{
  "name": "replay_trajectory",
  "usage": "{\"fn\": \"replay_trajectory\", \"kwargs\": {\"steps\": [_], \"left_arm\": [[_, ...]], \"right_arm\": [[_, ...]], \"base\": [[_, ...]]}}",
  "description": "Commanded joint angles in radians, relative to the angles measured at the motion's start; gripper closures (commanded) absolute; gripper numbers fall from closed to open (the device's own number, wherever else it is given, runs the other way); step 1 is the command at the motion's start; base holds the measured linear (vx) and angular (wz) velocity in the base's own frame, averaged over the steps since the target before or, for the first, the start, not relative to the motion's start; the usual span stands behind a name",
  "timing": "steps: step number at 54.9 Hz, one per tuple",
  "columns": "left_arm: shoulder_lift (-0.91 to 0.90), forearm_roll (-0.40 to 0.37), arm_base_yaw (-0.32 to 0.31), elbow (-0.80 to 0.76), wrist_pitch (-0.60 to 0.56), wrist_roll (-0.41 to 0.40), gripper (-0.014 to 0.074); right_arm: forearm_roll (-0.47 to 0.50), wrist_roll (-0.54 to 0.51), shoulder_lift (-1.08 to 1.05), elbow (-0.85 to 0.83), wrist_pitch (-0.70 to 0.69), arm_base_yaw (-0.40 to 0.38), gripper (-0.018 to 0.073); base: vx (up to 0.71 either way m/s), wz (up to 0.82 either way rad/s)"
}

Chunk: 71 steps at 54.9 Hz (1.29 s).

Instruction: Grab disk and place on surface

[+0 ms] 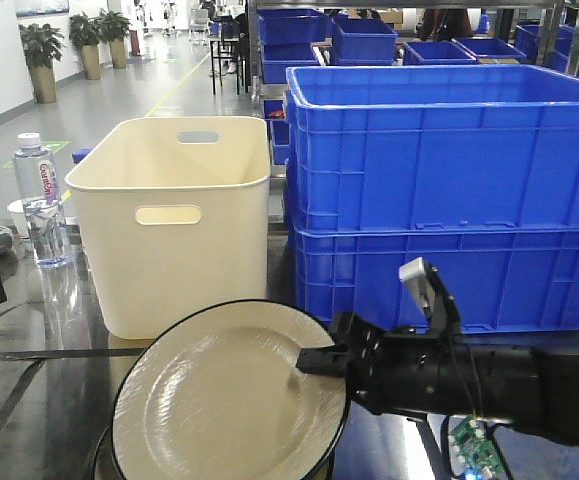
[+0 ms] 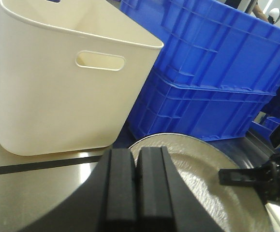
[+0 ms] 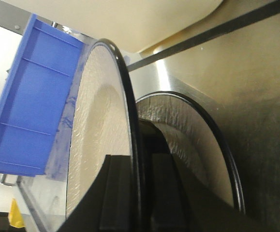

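One black-rimmed cream plate [image 1: 219,400] is held tilted over a second plate [image 3: 198,145] lying on the bench [image 1: 29,400], in front of the cream tub [image 1: 169,230], its right edge clamped between the right fingers [image 1: 316,361], while the left fingers [image 2: 127,188] are pressed together.

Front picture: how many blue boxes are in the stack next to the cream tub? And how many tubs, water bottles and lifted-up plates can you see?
Blue boxes in the stack: 2, the top box and the bottom box
Cream tub: 1
Water bottle: 1
Plate held up: 1
Total: 5
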Motion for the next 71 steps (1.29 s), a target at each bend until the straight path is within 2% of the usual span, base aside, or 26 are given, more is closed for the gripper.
{"fn": "replay_trajectory", "kwargs": {"steps": [1, 6, 12, 22, 28, 37, 41, 46, 50, 55, 59, 67, 70, 71], "left_arm": [[-0.016, -0.056, -0.001, -0.028, 0.013, -0.010, 0.0601], [-0.016, -0.058, -0.001, -0.028, 0.018, -0.010, 0.0601], [-0.016, -0.058, -0.001, -0.028, 0.020, -0.010, 0.0601], [-0.016, -0.058, -0.001, -0.028, 0.030, -0.010, 0.0601], [-0.016, -0.057, -0.001, -0.028, 0.036, -0.010, 0.0601], [-0.016, -0.054, -0.001, -0.028, 0.042, -0.010, 0.0601], [-0.016, -0.035, -0.001, -0.028, 0.041, -0.010, 0.0601], [-0.016, 0.030, -0.001, -0.028, 0.036, -0.012, 0.0601], [-0.016, 0.117, -0.001, -0.028, 0.026, -0.064, 0.0601], [-0.016, 0.290, -0.001, -0.028, -0.005, -0.193, 0.0600], [-0.016, 0.517, -0.001, -0.028, -0.047, -0.357, 0.0598], [-0.016, 0.966, -0.001, -0.028, -0.117, -0.746, 0.0598], [-0.016, 1.132, -0.001, -0.028, -0.134, -0.857, 0.0598], [-0.016, 1.168, -0.001, -0.028, -0.138, -0.884, 0.0598]], "right_arm": [[0.118, -0.042, -0.043, -0.041, 0.031, 0.016, 0.0517], [0.109, -0.076, -0.043, -0.041, 0.008, 0.028, 0.0459], [0.101, -0.149, -0.043, -0.041, 0.008, 0.037, 0.0349], [0.090, -0.370, -0.043, -0.041, 0.010, 0.037, 0.0106], [0.090, -0.518, -0.043, -0.047, -0.030, 0.037, 0.0013], [0.062, -0.802, -0.044, -0.099, -0.161, 0.036, -0.0017], [0.038, -0.873, -0.054, -0.126, -0.243, 0.036, -0.0014], [0.005, -0.920, -0.085, -0.152, -0.368, 0.036, -0.0007], [-0.012, -0.920, -0.125, -0.155, -0.484, 0.036, 0.0011], [-0.010, -0.920, -0.191, -0.149, -0.636, 0.036, 0.0071], [0.004, -0.919, -0.255, -0.149, -0.740, 0.036, 0.0170], [0.136, -0.935, -0.391, -0.149, -0.871, 0.036, 0.0471], [0.148, -0.962, -0.437, -0.145, -0.901, 0.038, 0.0575], [0.147, -0.967, -0.458, -0.140, -0.903, 0.038, 0.0575]], "base": [[0.00, 0.00], [0.00, 0.00], [0.00, 0.00], [0.00, 0.00], [0.00, 0.00], [0.00, 0.00], [0.00, 0.00], [0.00, 0.00], [0.00, 0.00], [0.00, 0.00], [0.00, 0.00], [0.00, 0.00], [0.00, 0.00], [0.00, 0.00]]}}
